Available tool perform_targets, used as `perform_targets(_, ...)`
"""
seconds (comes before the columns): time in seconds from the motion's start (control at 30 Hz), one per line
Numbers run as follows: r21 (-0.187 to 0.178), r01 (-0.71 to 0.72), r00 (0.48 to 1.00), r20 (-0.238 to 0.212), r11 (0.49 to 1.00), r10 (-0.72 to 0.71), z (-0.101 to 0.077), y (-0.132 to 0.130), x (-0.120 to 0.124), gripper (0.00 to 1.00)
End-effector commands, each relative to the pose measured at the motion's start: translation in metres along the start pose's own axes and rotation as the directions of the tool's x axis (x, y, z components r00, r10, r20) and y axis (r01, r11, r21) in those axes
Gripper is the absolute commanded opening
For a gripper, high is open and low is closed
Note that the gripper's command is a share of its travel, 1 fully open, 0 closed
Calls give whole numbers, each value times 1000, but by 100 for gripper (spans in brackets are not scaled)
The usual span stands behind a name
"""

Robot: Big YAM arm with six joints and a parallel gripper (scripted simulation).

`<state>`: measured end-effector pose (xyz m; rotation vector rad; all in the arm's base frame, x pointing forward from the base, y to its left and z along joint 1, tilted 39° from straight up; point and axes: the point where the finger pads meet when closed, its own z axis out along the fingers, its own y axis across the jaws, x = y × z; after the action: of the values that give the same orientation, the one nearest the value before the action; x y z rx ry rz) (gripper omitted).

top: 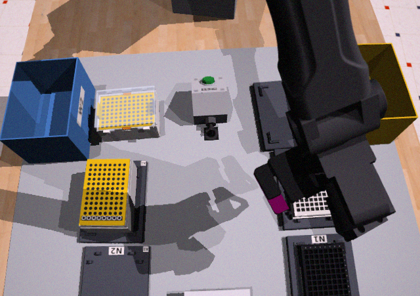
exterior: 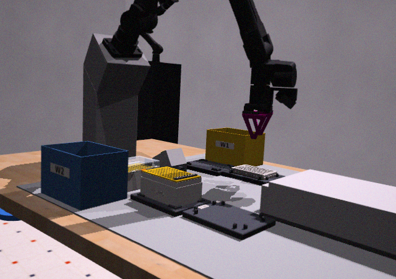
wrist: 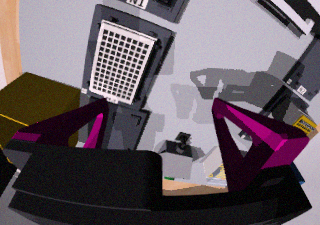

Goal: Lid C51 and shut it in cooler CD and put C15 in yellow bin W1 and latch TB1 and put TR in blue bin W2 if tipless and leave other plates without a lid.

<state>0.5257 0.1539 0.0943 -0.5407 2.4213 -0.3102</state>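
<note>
My gripper (exterior: 257,124) is open and empty, high above the bench over the white assay plate (top: 312,205). The plate lies flat in nest N3, partly hidden by my arm. In the wrist view the plate (wrist: 122,61) lies below, ahead of the spread magenta fingers. The yellow bin W1 (top: 390,92) stands beyond the plate and looks empty. Nest N2 (top: 115,272) and the lid park (top: 271,116) stand empty. The tip box TB1 (top: 125,109) has its clear lid over a yellow insert. The tip rack TR (top: 105,192) shows one row of tips at its near edge. The white cooler CD (exterior: 329,202) looks shut.
A black plate (top: 322,269) sits in nest N1 without a lid. The blue bin W2 (top: 44,109) stands at the far left beside TB1. The green key DONE (top: 207,79) sits on its grey block at the middle back. My arm's base column (exterior: 111,97) rises behind the bench.
</note>
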Motion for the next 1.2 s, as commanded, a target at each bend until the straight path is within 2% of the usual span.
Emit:
perform_targets(0.0, -7, -159, 987, 8, 987, 159, 1, 17, 1, 100)
perform_targets(0.23, -9, -375, 927, 6, 927, 375, 1, 44, 6, 100)
perform_targets(0.4, -10, -376, 927, 8, 927, 376, 0, 64, 9, 100)
perform_targets(0.47, -10, -376, 927, 8, 927, 376, 0, 64, 9, 100)
perform_targets(0.5, -21, -388, 921, 39, 921, 388, -13, 62, -2, 100)
perform_targets(0.57, -9, -374, 927, 6, 927, 374, 1, 77, 12, 100)
perform_targets(0.6, -9, -374, 927, 6, 927, 374, 1, 79, 12, 100)
perform_targets(0.67, -9, -372, 928, -2, 928, 372, 1, 80, 14, 100)
perform_targets(0.77, -2, -399, 917, 17, 917, 399, -4, 62, 7, 100)
perform_targets(0.8, -10, -383, 924, 21, 924, 383, -5, 68, 1, 100)
perform_targets(1.03, -10, -383, 924, 21, 924, 383, -5, 68, 1, 100)
perform_targets(1.07, 3, -396, 918, 6, 918, 396, 5, 65, 12, 100)
perform_targets(1.17, 1, -400, 916, 11, 916, 400, 10, 64, 7, 100)
